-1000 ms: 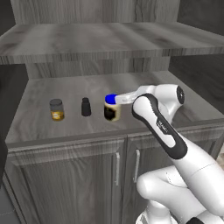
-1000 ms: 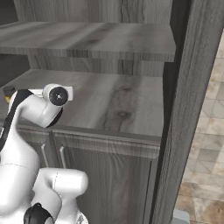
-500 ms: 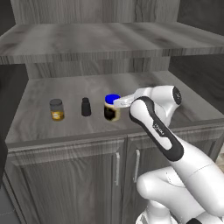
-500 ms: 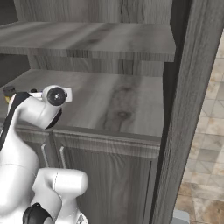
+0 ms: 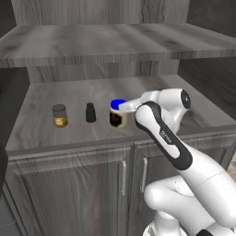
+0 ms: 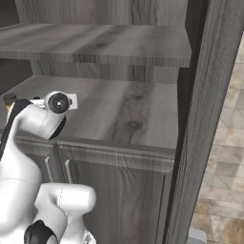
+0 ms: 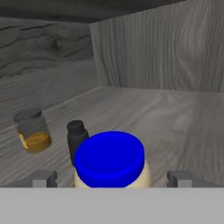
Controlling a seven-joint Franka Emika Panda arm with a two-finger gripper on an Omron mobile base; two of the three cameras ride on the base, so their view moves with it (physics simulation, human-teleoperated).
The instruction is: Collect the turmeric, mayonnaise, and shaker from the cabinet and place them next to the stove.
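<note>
Grey wood-grain cabinet [image 5: 138, 184] with open shelves: three small items in a row on its lower shelf.

From the left base view, the short glass turmeric jar with grey lid [image 5: 59, 115], the slim black shaker [image 5: 91, 112] and the stout blue-lidded mayonnaise jar [image 5: 118, 113] stand apart, left to right. The hand [image 5: 125, 107] sits at the mayonnaise lid. The hand view shows its fingertips [image 7: 43, 178] spread wide on either side of the blue lid, gripping nothing. The right base view shows tiled floor [image 6: 224, 157] beside the cabinet.

blue-lidded mayonnaise [image 5: 118, 114], black shaker [image 5: 91, 112], turmeric [image 5: 60, 115], upright on cabinet [image 5: 138, 90] shelf
</note>
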